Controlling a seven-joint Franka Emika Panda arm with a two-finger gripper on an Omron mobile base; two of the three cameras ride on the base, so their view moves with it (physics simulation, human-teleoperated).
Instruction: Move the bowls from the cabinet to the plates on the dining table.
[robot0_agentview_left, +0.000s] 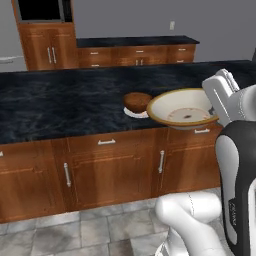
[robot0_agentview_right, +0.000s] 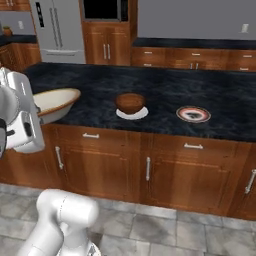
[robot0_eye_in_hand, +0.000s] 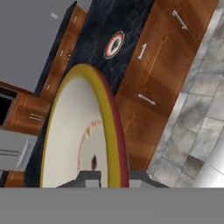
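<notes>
While the brown bowl (robot0_agentview_right: 130, 102) already sits on a white plate (robot0_agentview_right: 132, 114) on the worktop (robot0_agentview_left: 60, 102), the cream bowl (robot0_agentview_left: 184, 108) hangs in the air at the near edge of the island, carried by the gripper (robot0_eye_in_hand: 107, 178). The fingers are clamped together on the bowl's rim: in the hand view the two dark tips stand on either side of the tan edge, one inside the bowl and one outside. That pinch explains the tilt; held by one point on the rim, the bowl leans, and the base views show its open face turned partly up and toward the robot.

The free plate (robot0_agentview_right: 193, 114), pale with a dark centre and a reddish ring, lies flat further along the worktop, well apart from the brown bowl and on its far side as seen from the held bowl. In the hand view the same plate (robot0_eye_in_hand: 114, 44) shows past the bowl's rim, so the hand looks roughly along the island toward it.

My judgement is that one bowl is delivered and this is the carry for the second. A rim grip is thin, so the bowl may swing or slip if moved sharply, and it needs levelling before it goes down on the plate.
</notes>
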